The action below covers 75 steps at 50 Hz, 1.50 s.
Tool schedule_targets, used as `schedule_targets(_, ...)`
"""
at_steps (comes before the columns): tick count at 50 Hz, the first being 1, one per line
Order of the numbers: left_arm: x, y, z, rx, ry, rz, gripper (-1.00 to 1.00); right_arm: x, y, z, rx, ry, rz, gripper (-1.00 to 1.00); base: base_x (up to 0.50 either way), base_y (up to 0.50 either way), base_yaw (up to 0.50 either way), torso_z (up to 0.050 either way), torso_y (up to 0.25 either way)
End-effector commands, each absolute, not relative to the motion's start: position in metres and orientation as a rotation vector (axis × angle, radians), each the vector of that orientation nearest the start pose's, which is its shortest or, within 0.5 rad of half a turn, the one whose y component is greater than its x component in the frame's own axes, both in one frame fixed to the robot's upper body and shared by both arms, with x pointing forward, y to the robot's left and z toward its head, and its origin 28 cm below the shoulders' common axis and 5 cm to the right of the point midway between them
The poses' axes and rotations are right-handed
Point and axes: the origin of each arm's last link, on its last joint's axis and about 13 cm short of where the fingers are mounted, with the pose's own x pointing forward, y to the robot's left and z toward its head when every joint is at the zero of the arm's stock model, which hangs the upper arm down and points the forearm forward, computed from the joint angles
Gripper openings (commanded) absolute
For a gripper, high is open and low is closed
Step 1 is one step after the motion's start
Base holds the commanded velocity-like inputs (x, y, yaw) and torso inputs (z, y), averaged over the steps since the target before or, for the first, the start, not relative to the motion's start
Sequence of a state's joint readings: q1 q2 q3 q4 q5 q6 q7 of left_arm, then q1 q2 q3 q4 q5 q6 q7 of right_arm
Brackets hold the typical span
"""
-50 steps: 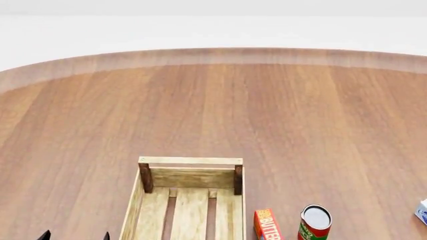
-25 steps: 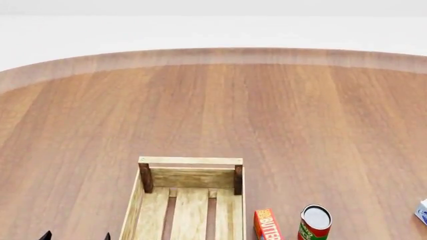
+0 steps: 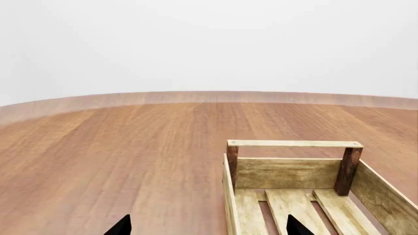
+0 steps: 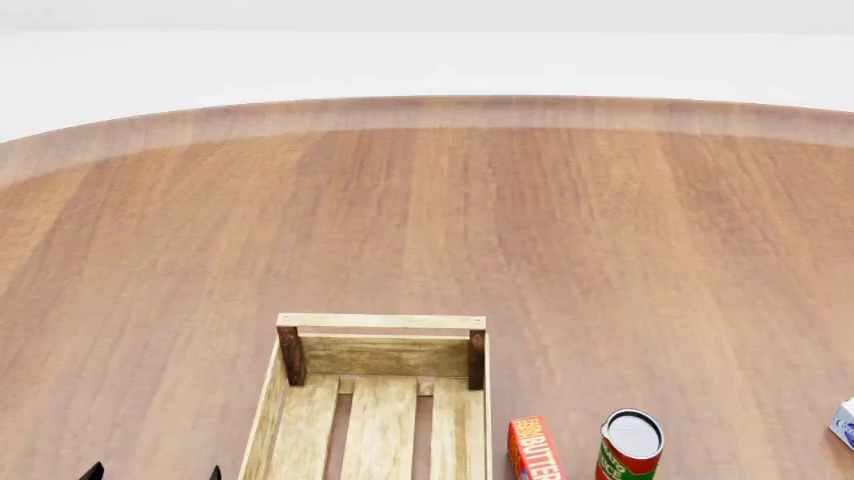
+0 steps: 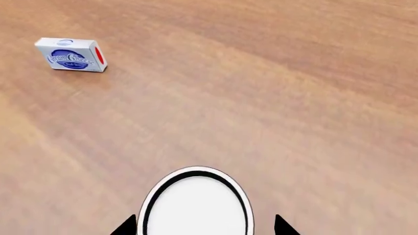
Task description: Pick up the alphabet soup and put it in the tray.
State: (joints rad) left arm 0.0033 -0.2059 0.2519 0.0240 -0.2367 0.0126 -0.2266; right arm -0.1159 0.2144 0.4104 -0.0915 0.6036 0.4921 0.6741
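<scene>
In the right wrist view a can's round whitish top [image 5: 196, 205] with a dark ring sits between my right gripper's [image 5: 202, 229] black fingertips [image 5: 127, 227], which are open with a small gap on each side. Its label is hidden, so I take it for the alphabet soup only by its top. The head view shows neither this can nor the right gripper. The tray [image 4: 380, 322], a light-wood crate with dark corner posts, stands at the head view's bottom centre. My left gripper [image 3: 209, 229] hangs wide open just left of the tray [image 3: 294, 144], empty; its tips [image 4: 91, 471] peek in at the bottom edge.
A red-and-green can [image 4: 630, 445] and an orange butter box [image 4: 531, 450] stand right of the tray. A blue-and-white cream cheese box [image 4: 845, 422] lies at the far right, also seen beyond the gripped-round can [image 5: 70, 55]. The round wooden table [image 4: 427, 220] stretches away behind.
The left gripper's fingertips have sunk slightly at the head view's bottom edge; nothing else has visibly moved.
</scene>
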Motion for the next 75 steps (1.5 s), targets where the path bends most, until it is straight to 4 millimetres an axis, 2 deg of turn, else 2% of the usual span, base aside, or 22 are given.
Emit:
schedule_targets(1,0.203,0.202,0.012,-0.033,0.027,-0.025,1.00,0.163,-0.206,0.006,0.300,0.494,-0.921,1.00,0.00,0.00,0.00,0.000,0.000)
schedule_targets(36,0.203,0.202,0.013,-0.034,0.023,-0.024,1.00,0.168,-0.206,-0.006,0.309,0.515,-0.921,1.00,0.00,0.00,0.00,0.000,0.000)
schedule_targets(37,0.202,0.202,0.013,-0.033,0.024,-0.025,1.00,0.168,-0.205,-0.006,0.309,0.516,-0.919,-1.00,0.00,0.00,0.00,0.000,0.000)
schedule_targets(52,0.202,0.202,0.012,-0.031,0.030,-0.026,1.00,0.165,-0.193,0.014,0.299,0.447,-0.847,-1.00,0.00,0.00,0.00,0.000,0.001)
schedule_targets(64,0.202,0.202,0.012,-0.031,0.030,-0.027,1.00,0.160,-0.163,0.058,0.307,0.346,-0.655,-1.00,0.00,0.00,0.00,0.000,0.000)
schedule_targets(75,0.202,0.202,0.012,-0.031,0.030,-0.026,1.00,0.157,-0.141,0.089,0.307,0.246,-0.496,-1.00,0.00,0.00,0.00,0.000,0.001)
